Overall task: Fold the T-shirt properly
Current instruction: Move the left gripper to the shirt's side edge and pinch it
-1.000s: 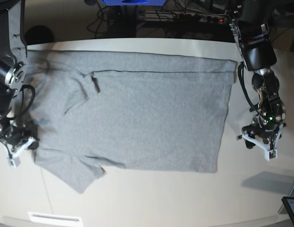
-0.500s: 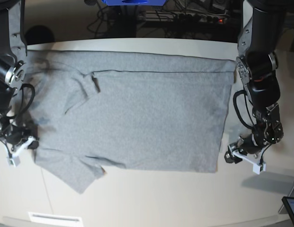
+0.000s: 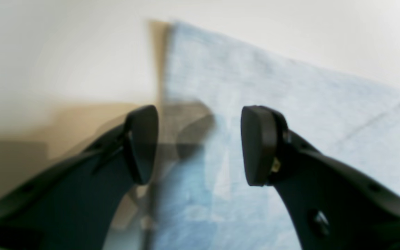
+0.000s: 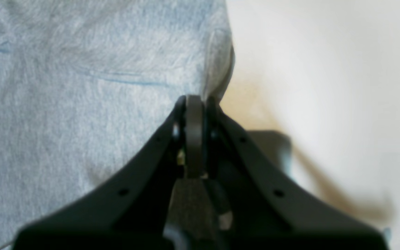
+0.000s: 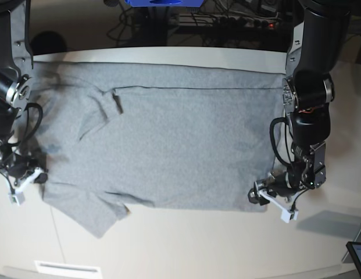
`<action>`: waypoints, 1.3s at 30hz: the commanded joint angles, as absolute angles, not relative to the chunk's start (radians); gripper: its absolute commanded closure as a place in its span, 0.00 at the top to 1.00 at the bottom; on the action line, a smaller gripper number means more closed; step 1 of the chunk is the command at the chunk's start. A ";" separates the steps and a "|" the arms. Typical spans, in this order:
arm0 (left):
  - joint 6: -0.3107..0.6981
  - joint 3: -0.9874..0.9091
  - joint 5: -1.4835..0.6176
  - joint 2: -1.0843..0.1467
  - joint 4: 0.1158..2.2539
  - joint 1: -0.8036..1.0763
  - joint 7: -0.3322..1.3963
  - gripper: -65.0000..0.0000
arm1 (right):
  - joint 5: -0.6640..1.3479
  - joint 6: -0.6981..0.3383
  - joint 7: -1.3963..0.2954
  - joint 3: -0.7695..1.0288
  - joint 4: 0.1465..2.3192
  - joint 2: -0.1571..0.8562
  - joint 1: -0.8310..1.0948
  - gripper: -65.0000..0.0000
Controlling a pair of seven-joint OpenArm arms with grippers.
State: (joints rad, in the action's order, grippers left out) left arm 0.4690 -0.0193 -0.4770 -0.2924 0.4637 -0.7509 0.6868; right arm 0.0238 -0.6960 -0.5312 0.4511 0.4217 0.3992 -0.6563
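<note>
Two grippers, right gripper (clamped) on T-shirt

T-shirt: heather-grey knit cloth, matt, faintly fuzzy up close
Table: smooth off-white surface, matt
Left gripper: black plastic, matt; smooth dark pads
Right gripper: black plastic, matt
Arm casings: smooth dark shells, slight sheen

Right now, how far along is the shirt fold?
Done: the shirt lies flat, its far edge folded over. In hand: right gripper pinches the sleeve-side edge; left gripper is open astride the hem corner, not yet gripping. Left: the main folds.
</note>
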 commanded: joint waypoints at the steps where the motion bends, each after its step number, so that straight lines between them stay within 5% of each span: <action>1: 0.456 -0.041 -0.495 -0.309 0.466 -0.788 0.664 0.58 | 0.007 -0.698 -0.558 0.447 0.429 0.414 -0.673 0.00; 9: 0.429 -0.163 -0.489 -0.351 0.432 -0.788 0.664 0.58 | 0.007 -0.698 -0.558 0.435 0.429 0.418 -0.671 0.00; 39: 0.381 -0.067 -0.495 -0.286 0.424 -0.788 0.642 0.58 | 0.008 -0.698 -0.558 0.377 0.429 0.418 -0.659 0.00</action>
State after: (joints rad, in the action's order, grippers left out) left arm 0.3737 -0.0666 -0.4927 -0.2863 0.4126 -0.7616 0.6285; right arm 0.0387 -0.6964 -0.5163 0.3790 0.4274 0.4095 -0.6502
